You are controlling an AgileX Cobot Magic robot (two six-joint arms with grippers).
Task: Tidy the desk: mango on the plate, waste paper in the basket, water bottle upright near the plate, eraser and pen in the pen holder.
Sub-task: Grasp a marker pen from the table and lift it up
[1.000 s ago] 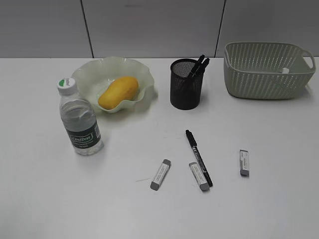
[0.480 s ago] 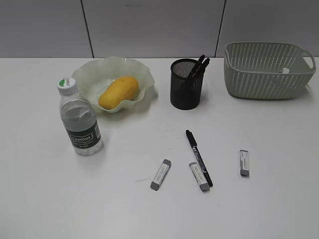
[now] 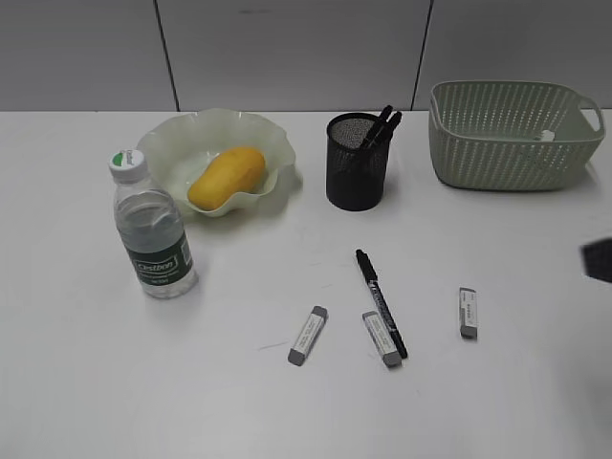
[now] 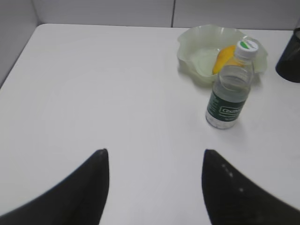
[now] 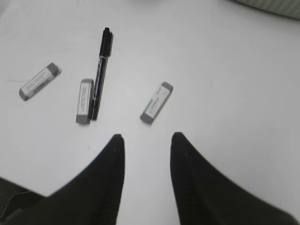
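Left gripper (image 4: 154, 161) high over bare white desk (image 3: 115, 382) in left wrist view, fingers (image 4: 93, 180) spread wide, holding nothing, well apart from everything. Water bottle (image 3: 151, 229) upright at far left, white cap on, green label facing front, just beside and in front of plate (image 3: 167, 143). Mango (image 3: 227, 177) lying inside the wavy-rimmed plate, tilted diagonally. Pen holder (image 3: 355, 163) upright right of plate, near it but not touching, two dark pens (image 3: 382, 124) leaning out of its right side. In front of holder: loose black pen (image 3: 381, 302) flat on desk, cap end pointing away. Three erasers flat on desk: left eraser (image 3: 308, 336) apart from pen; middle eraser (image 3: 382, 339) touching or just beside pen's near end, cannot tell which; right eraser (image 3: 468, 312) off alone. Basket (image 3: 512, 139) upright at back right, small white bit (image 3: 547, 136) visible inside near right wall, probably the waste paper, too small to confirm. Dark blurred shape (image 3: 598, 258) at right edge of exterior view, identity unclear. Right gripper (image 5: 146, 145) over desk in right wrist view, fingers (image 5: 112, 159) moderately apart, holding nothing, right eraser just ahead of the tips, not touching.
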